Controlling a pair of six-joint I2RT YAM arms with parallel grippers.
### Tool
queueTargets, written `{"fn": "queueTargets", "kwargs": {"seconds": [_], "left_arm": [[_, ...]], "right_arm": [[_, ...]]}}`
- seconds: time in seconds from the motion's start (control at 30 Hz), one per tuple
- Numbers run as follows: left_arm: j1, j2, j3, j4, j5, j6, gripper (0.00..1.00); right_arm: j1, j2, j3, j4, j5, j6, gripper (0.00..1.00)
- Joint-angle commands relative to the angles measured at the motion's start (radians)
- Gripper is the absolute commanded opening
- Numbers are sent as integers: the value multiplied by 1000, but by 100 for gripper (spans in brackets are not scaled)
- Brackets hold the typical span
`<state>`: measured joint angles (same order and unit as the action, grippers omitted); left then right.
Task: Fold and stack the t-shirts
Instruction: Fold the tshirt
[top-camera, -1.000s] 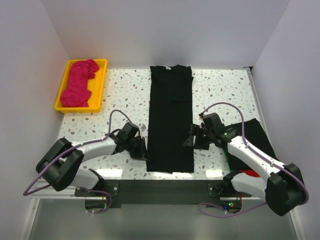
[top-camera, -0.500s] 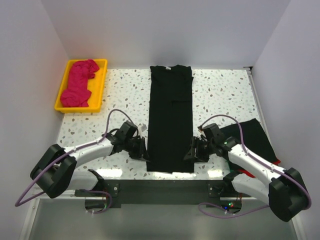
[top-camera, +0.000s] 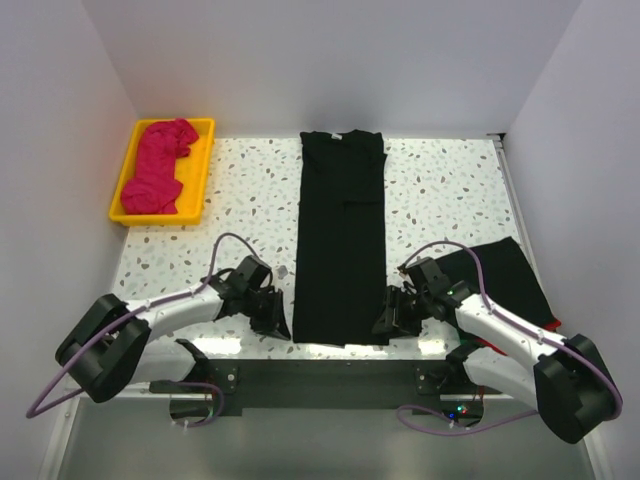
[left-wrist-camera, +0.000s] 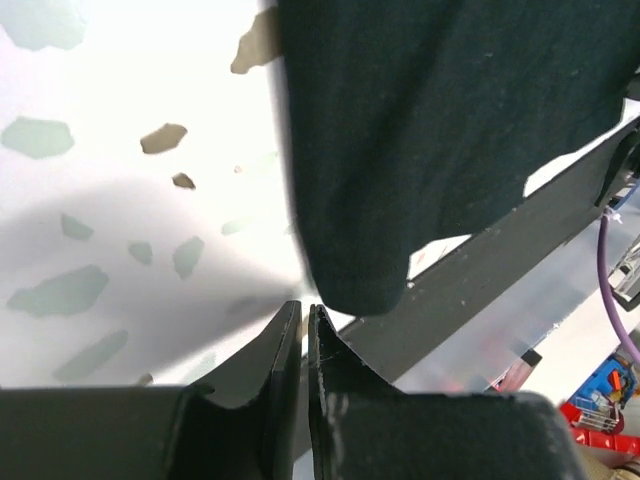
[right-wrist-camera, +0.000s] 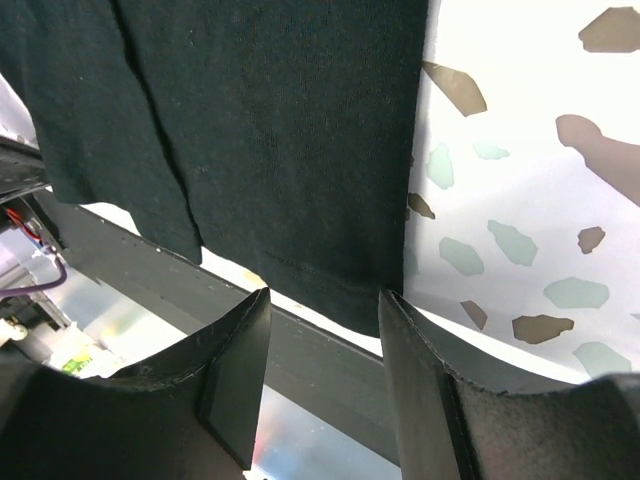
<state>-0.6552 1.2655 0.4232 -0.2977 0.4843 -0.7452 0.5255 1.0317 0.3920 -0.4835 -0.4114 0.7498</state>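
A large black t-shirt (top-camera: 340, 240) lies as a long narrow strip down the middle of the table, its hem at the near edge. My left gripper (top-camera: 278, 318) sits low at the shirt's near-left corner (left-wrist-camera: 360, 285). In the left wrist view its fingertips (left-wrist-camera: 303, 306) are shut with nothing between them, just short of that corner. My right gripper (top-camera: 388, 322) is at the near-right corner. It stands open in the right wrist view (right-wrist-camera: 325, 300), and the hem (right-wrist-camera: 340, 285) hangs just beyond the gap. A magenta-pink t-shirt (top-camera: 158, 165) is bunched in the tray.
A yellow tray (top-camera: 120, 212) stands at the back left. Another black t-shirt (top-camera: 505, 275) lies folded flat at the right edge, with red cloth (top-camera: 500, 348) showing under the right arm. The dark bar along the table's near edge (right-wrist-camera: 330, 370) lies right below both grippers.
Both grippers have slid along the shirt's sides toward the near edge, down to its bottom corners. The right jaws have narrowed somewhat. The shirt itself has not moved.
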Motion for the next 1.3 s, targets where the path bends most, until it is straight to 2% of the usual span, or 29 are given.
{"fn": "queueTargets", "kwargs": {"seconds": [0.0,0.1,0.23,0.5,0.77,0.93,1.07,1.17,1.27], "left_arm": [[-3,-49,86,-114,-16,35,12],[-3,-86,187,-175,-30,55,12],[-3,-60,215,-115,-17,40,14],[-17,-3,51,87,56,-19,12],[-29,15,-34,74,5,-22,11],[-29,-24,11,11,-15,3,11],[-27,-75,78,-37,28,24,11],[-29,-101,127,-8,56,27,11],[-30,-62,141,73,94,11,11]], "right_arm": [[5,-13,-12,-30,-6,-9,51],[5,-30,-15,-46,0,-13,51],[5,-44,-24,-44,5,-3,51],[4,-71,-13,-83,26,-6,51],[4,-59,-19,-81,26,-1,51],[5,-61,-7,-109,39,-9,51],[5,-68,-1,-121,39,-12,51],[4,-78,-2,-129,45,-13,51],[5,-81,-8,-129,46,-10,51]]}}
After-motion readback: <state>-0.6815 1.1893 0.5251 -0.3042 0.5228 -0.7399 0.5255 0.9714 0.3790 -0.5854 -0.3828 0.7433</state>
